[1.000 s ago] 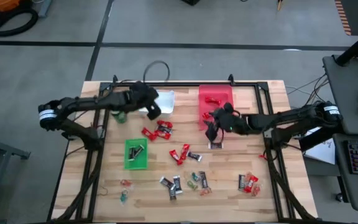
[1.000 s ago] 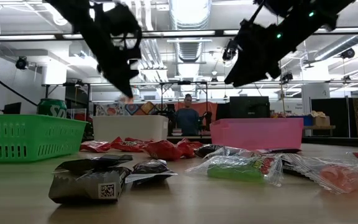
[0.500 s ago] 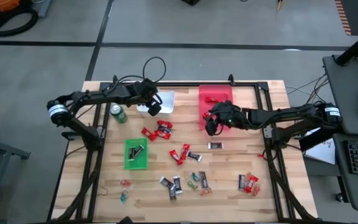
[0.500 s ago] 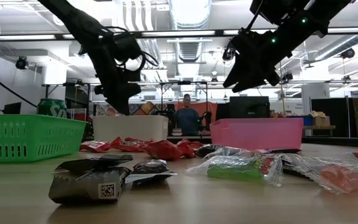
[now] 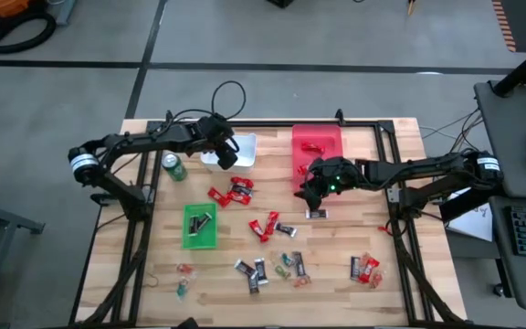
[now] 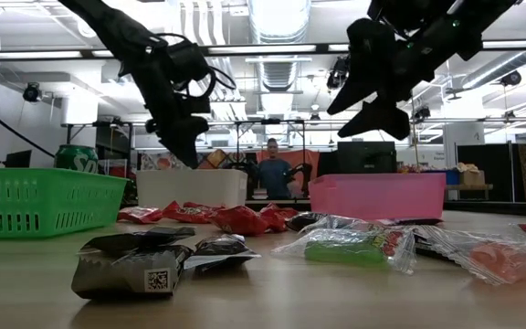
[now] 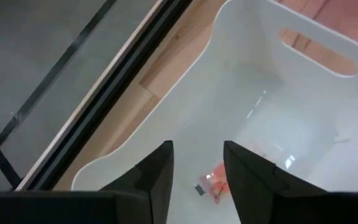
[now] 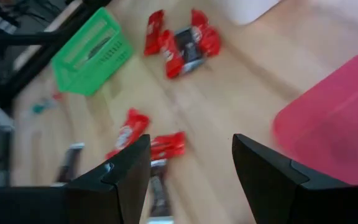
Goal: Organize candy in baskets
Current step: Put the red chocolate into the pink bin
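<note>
On the counter (image 5: 400,274): most of the candy lies loose, well short of sorted.
White basket (image 5: 241,150): at the far side, left of centre; the left wrist view shows one small orange-and-clear piece (image 7: 216,185) on its floor, so little is in it.
Left gripper (image 5: 230,159): hangs over the white basket, fingers parted with nothing between them; the piece below looks just dropped, as a judgement.
Red basket (image 5: 317,144): far side, right of centre; it holds at least one red-wrapped candy (image 5: 312,147).
Right gripper (image 5: 310,190): just beside the near end of the red basket, above the counter, fingers half open and empty.
Green basket (image 5: 199,226): nearer the left front; it holds two dark-wrapped bars (image 5: 201,220).
Left to do: a red cluster (image 5: 233,191) near the middle, red bars (image 5: 265,226) with a dark bar (image 5: 316,214) near them, a row of dark mini bars (image 5: 253,272) towards the front, small pieces (image 5: 184,278) at front left and a red-and-orange group (image 5: 365,268) at front right.
Other: a green drink can (image 5: 172,167) stands beside the white basket, apart from the candy.
Progress: early, by my reading; three baskets each started, the bulk unsorted.
</note>
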